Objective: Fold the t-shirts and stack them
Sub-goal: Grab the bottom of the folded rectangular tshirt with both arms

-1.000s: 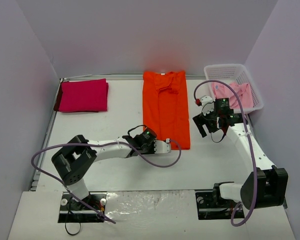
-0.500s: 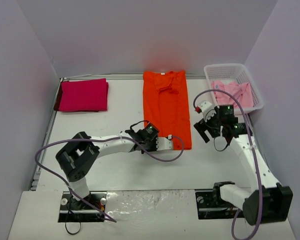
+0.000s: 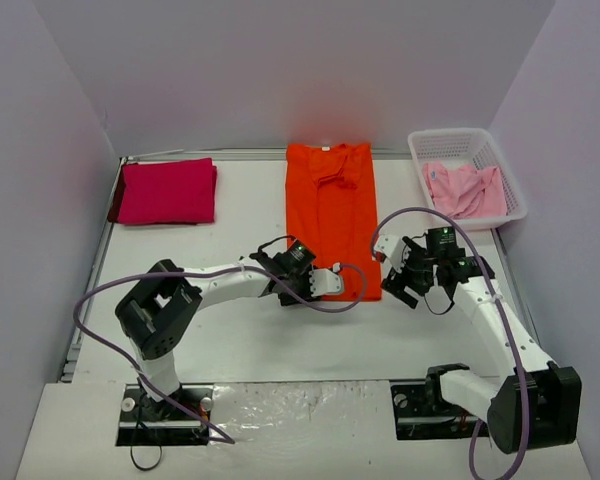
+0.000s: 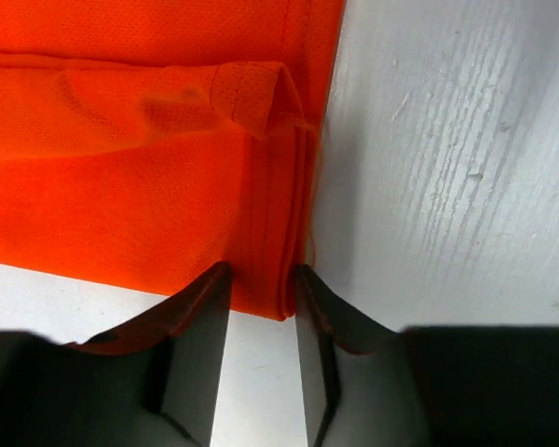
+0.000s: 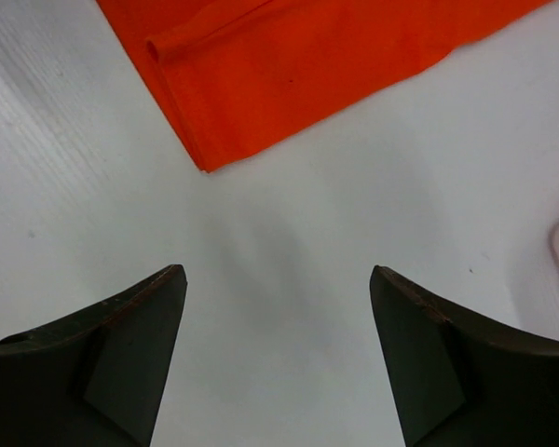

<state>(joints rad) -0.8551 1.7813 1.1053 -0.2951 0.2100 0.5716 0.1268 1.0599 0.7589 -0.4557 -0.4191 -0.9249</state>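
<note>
The orange t-shirt [image 3: 330,215] lies folded into a long strip in the middle of the table. My left gripper [image 3: 330,283] sits at its near hem, and in the left wrist view the left gripper [image 4: 261,270] stands narrowly open, the orange t-shirt [image 4: 121,168] corner lying between the fingertips. My right gripper [image 3: 395,275] hovers just right of the shirt's near right corner. Seen from the right wrist, the right gripper [image 5: 278,270] is wide open over bare table, with the orange t-shirt [image 5: 307,65] ahead. The magenta t-shirt [image 3: 167,191] lies folded at far left. The pale pink t-shirt [image 3: 463,190] is crumpled in the basket.
A white lattice basket [image 3: 450,135] stands at the far right against the wall. Grey walls close in the table on three sides. Purple cables loop from both arms over the near half of the table.
My right gripper has come nearer and leftwards, from beside the basket to the orange shirt's near right corner. The left gripper stayed at the hem and its jaws have parted a little.
</note>
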